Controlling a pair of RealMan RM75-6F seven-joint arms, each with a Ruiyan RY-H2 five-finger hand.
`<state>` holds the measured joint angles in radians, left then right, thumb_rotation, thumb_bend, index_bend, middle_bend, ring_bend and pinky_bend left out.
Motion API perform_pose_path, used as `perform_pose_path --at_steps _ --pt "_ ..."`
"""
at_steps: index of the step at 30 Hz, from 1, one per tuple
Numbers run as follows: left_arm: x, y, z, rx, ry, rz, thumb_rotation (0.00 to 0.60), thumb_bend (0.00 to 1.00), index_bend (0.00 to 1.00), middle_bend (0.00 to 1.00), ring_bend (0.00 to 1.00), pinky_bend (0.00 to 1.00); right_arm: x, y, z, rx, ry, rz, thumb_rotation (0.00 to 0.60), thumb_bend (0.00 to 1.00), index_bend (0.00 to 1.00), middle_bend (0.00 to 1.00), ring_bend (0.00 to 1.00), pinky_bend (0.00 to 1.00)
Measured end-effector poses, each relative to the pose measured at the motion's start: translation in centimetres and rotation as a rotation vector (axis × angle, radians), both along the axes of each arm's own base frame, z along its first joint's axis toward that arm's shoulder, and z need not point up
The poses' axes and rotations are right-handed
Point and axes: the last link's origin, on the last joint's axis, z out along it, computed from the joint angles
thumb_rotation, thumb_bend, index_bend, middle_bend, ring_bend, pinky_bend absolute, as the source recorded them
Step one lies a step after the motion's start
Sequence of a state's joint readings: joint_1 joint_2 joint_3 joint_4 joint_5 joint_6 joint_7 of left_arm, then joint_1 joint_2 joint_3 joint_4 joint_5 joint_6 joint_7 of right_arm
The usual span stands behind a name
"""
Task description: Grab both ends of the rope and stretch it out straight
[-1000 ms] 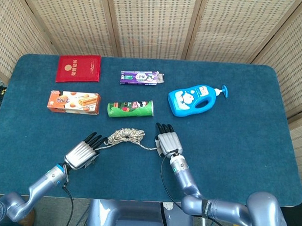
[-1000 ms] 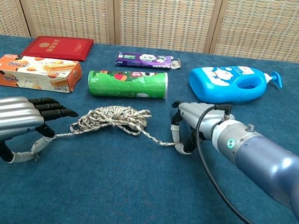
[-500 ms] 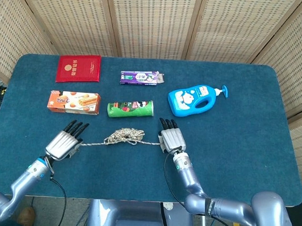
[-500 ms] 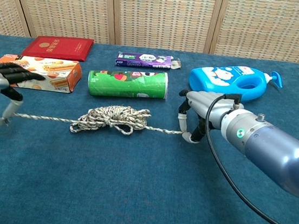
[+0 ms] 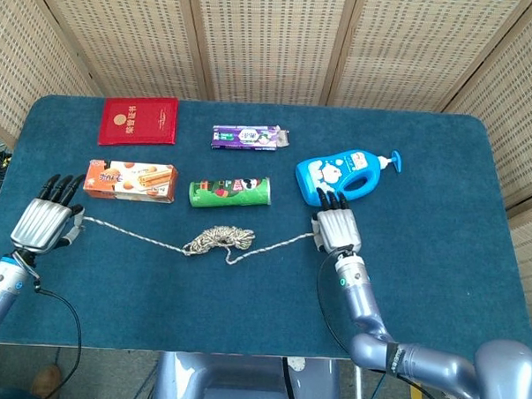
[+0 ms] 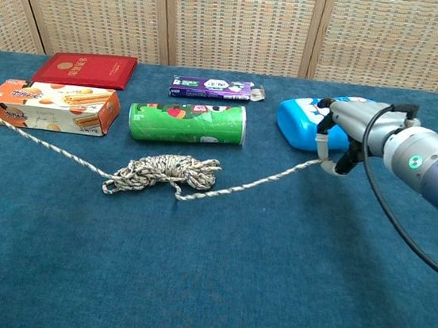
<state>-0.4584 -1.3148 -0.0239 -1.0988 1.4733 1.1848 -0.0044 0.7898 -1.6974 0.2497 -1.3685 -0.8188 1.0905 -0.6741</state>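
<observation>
A: Item one, largest?
B: Desk [image 5: 442, 216] under a dark blue cloth, woven cane panels [image 5: 273, 41] behind it.

A: Next?
B: Blue plastic pump bottle [image 5: 342, 176] lying on its side, white label with a cartoon figure; the text is too small to read. Just in front of it, the right hand [image 5: 335, 229], palm down, fingers pointing at the bottle, pinching one end of the rope.

A: The left hand?
B: Left hand [image 5: 42, 221] at the desk's left edge, seen in the head view only, fingers extended forward, the rope's other end held at its thumb side.

A: Then?
B: Red flat booklet [image 5: 138, 121] with a gold round emblem and gold characters, unreadable. Orange biscuit carton [image 5: 130, 181] printed with biscuit pictures; lettering illegible. Green cylindrical snack can [image 5: 230, 191] on its side, brand not readable. Purple flat packet [image 5: 249, 137], white writing too small to make out.

A: And the rope itself?
B: Speckled beige twisted rope [image 5: 216, 240], a loose bundled coil mid-desk just in front of the green can. One strand runs left past the orange carton to the left hand, another right up to the right hand. Both strands are drawn out, the middle not yet undone.
</observation>
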Motion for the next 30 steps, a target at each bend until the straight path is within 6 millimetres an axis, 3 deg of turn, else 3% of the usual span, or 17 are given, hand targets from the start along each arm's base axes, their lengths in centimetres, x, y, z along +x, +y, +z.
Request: perform_pose_path --at_steps 7,30 --pt "-1.9 0.2 1.6 0.040 0.002 0.055 0.600 0.59 0.79 0.00 0.00 0.00 -2.0 -0.5 2.1 -0.045 0.011 -0.052 0.600 0.43 0.69 0.01 0.00 0.00" --pt "-3.5 0.1 1.6 0.049 -0.023 0.095 0.600 0.59 0.79 0.00 0.00 0.00 -4.5 -1.1 3.0 -0.081 0.090 -0.140 0.600 0.43 0.69 0.01 0.00 0.00"
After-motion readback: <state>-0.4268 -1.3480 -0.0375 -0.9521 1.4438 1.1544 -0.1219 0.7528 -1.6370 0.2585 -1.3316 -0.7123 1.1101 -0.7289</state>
